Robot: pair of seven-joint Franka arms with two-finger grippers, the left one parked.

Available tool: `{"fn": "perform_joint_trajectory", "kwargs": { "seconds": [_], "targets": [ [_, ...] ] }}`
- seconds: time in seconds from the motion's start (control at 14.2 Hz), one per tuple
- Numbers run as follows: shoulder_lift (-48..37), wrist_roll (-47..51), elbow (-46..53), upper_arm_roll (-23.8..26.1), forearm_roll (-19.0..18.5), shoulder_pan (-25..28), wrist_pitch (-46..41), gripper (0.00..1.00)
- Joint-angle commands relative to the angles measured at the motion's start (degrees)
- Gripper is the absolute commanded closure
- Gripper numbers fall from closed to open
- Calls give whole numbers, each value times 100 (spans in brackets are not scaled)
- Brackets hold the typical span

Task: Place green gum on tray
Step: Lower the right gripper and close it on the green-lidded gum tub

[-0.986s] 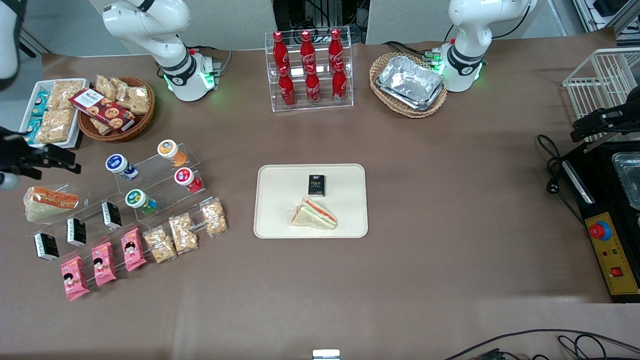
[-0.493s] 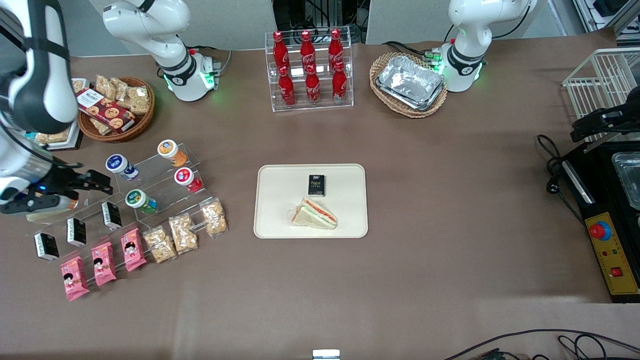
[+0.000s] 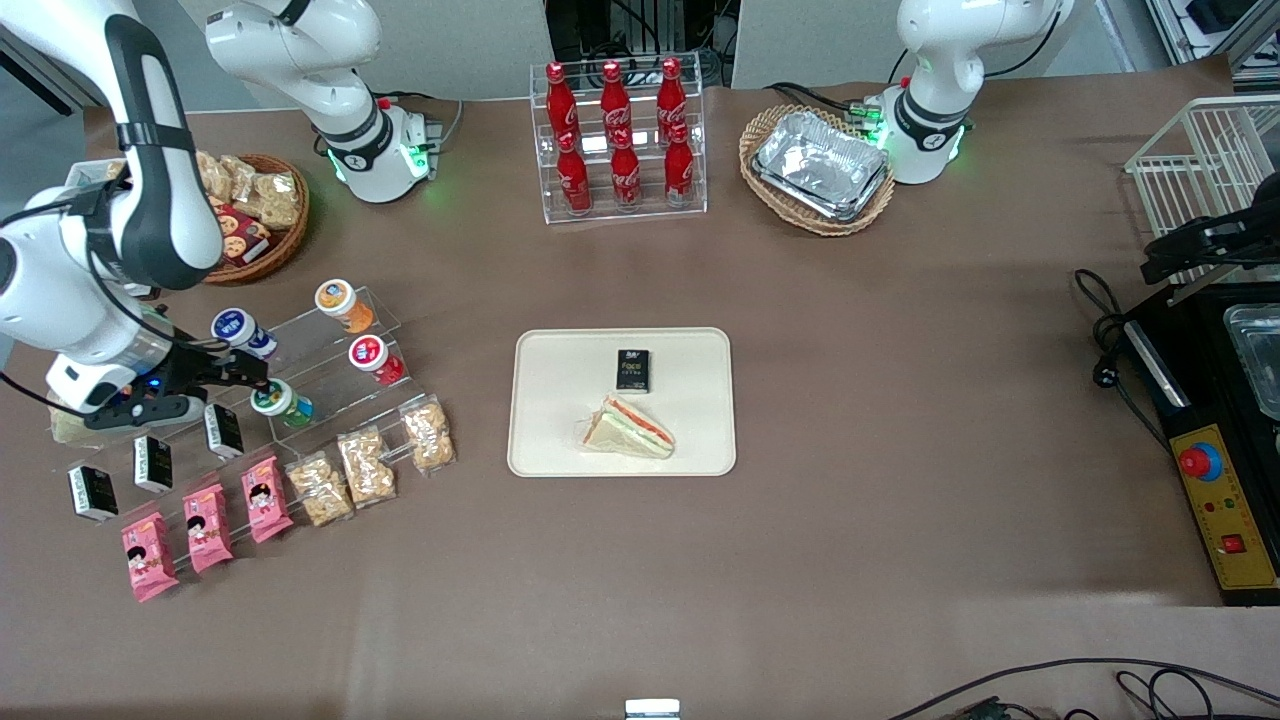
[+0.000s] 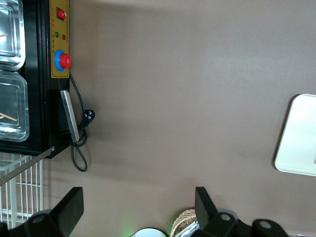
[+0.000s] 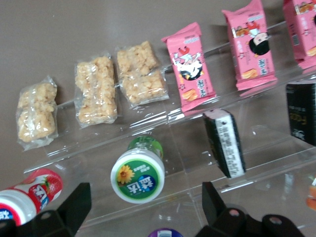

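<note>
The green gum (image 3: 281,402) is a small green canister with a white rim, lying on the middle step of a clear acrylic stand (image 3: 330,385). In the right wrist view its green-and-yellow lid (image 5: 138,177) faces the camera. My gripper (image 3: 245,369) hovers well above the stand and the green gum. Its fingers (image 5: 74,202) are spread wide and hold nothing. The cream tray (image 3: 560,440) lies mid-table, toward the parked arm from the stand, with a black box (image 3: 632,370) and a sandwich (image 3: 628,427) on it.
Orange (image 3: 343,304) and red (image 3: 376,359) canisters share the stand. Black boxes (image 3: 223,430), pink packets (image 3: 206,527) and snack bags (image 3: 368,463) line the lower steps. A wicker basket (image 3: 262,215), a cola rack (image 3: 620,140) and foil trays (image 3: 820,165) stand farther back.
My arm has swung in from the working arm's end of the table toward the stand. The gripper now hovers well above the green gum. Nothing on the table has moved.
</note>
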Motion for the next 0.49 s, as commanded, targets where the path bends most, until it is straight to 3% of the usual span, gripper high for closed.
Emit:
{"fn": "perform_joint_trajectory", "kwargs": {
  "seconds": [0.0,0.42],
  "targets": [
    [-48,-94,-378,-7,135,92,395,0],
    [48,-94,-730,-7,126,180,879,0]
  ]
}}
